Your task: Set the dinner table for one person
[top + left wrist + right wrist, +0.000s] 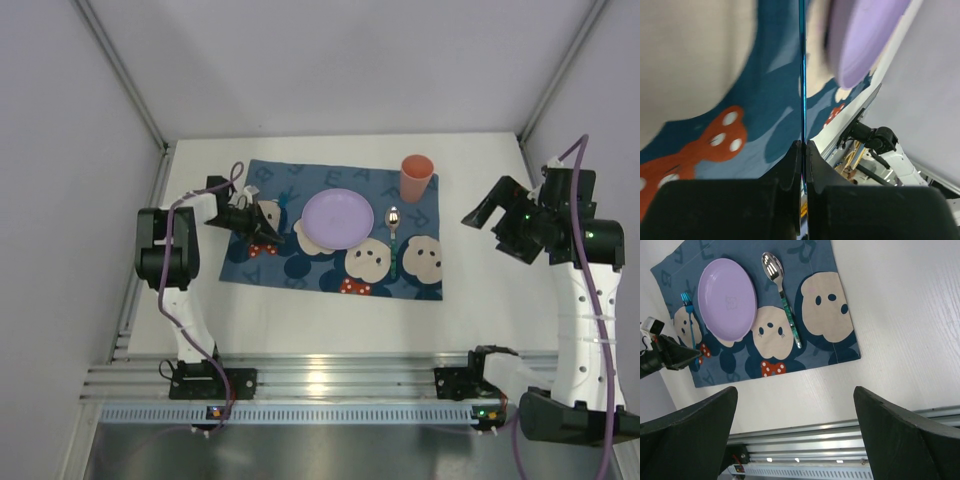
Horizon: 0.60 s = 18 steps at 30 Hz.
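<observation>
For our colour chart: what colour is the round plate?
Round plastic plate: lilac; right wrist view.

The only lettering is on the dark-blue cartoon-mouse placemat point(290, 178) lying on the white bench point(330, 330). Large darker-blue capitals run tone-on-tone along its far edge. In the top view a few of them look like E, A and R, but they are too faint to read as a whole word. The lilac plate point(727, 297) has a small square stamped mark point(731, 302) at its centre, too small to make out
</observation>
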### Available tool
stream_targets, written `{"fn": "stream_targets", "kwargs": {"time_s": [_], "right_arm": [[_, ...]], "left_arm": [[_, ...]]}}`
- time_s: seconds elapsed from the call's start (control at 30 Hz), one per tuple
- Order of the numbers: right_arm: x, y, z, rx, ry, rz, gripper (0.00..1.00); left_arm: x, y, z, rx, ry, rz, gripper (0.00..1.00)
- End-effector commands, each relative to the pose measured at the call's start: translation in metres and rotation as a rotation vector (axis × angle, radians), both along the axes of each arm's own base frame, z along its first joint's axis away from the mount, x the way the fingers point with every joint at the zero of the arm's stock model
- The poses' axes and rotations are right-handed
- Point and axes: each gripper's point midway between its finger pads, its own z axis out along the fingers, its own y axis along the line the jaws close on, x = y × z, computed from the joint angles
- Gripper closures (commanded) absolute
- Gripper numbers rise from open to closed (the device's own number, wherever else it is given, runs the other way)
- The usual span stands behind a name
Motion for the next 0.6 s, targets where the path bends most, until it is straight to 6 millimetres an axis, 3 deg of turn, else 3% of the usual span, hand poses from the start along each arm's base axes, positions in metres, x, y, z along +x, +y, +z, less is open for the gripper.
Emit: {"fn": "stream_targets", "kwargs": {"time_s": [0.0,0.13,0.23,0.37,0.4,0.5,0.57], "right_arm": [[0.002,0.004,0.004,-0.016,-0.031,0.029,0.00],[0.004,0.005,0.002,-0.016,-0.027,0.037,0.00],[0.004,0.006,0.000,-0.016,-0.025,0.040,0.00],[0.004,0.007,0.000,-0.018,-0.025,0.046,0.00],[0.005,0.007,0.000,-0.019,-0.023,0.044,0.00],[0.004,0.008,0.001,-0.021,-0.027,0.051,0.00],[0.004,0.008,0.001,-0.024,-0.029,0.055,0.00]], "left_arm": [[-0.016,0.015,-0.014,0.067,0.107,0.005,1.00],[-0.028,0.020,-0.030,0.106,0.180,0.008,0.99],[-0.036,0.026,-0.039,0.163,0.214,0.012,0.93],[-0.042,0.031,-0.043,0.206,0.235,0.012,0.79],[-0.045,0.033,-0.044,0.216,0.251,0.013,0.69],[-0.046,0.040,-0.048,0.274,0.267,0.011,0.57],[-0.044,0.044,-0.047,0.301,0.266,0.017,0.56]]}}
